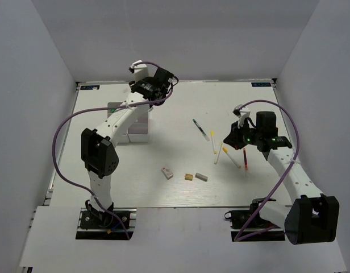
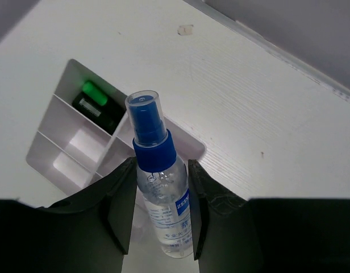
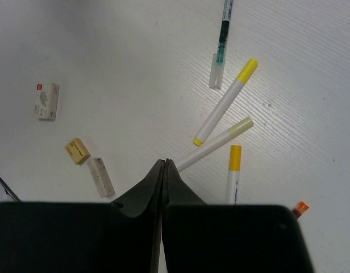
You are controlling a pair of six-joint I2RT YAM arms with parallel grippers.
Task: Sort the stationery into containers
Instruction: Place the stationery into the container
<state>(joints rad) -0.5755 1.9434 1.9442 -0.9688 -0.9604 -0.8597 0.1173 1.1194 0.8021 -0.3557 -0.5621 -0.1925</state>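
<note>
The bottle (image 2: 161, 187) is clamped by its clear body between the left gripper's (image 2: 161, 170) fingers (image 2: 121, 199), which stand narrow around it. Its blue cap and collar stick out past the fingertips. It hangs over the tray (image 2: 61, 165) at the far left of the table, above the edge of a compartment. I judge it light and stiff, but smooth and round, so it may slip or twist in the pads. The straight body below the collar is the right place to hold it, not the cap, which may pull off. It is long for one compartment and will probably lean on a wall.

The bottle has a blue label with white characters and fine print below, too small to read.

A highlighter (image 2: 95, 102) with a green end lies in a far compartment.

On the right the right gripper (image 3: 165, 170) is shut on nothing, over the table near three yellow-tipped sticks (image 3: 226, 102). A green pen (image 3: 223, 34) lies beyond them, and a red pen (image 3: 300, 209) lies to their right. To the left lie a white eraser (image 3: 46, 101) with a red mark and unreadable print, a tan eraser (image 3: 77, 151) and a grey eraser (image 3: 101, 176).
</note>
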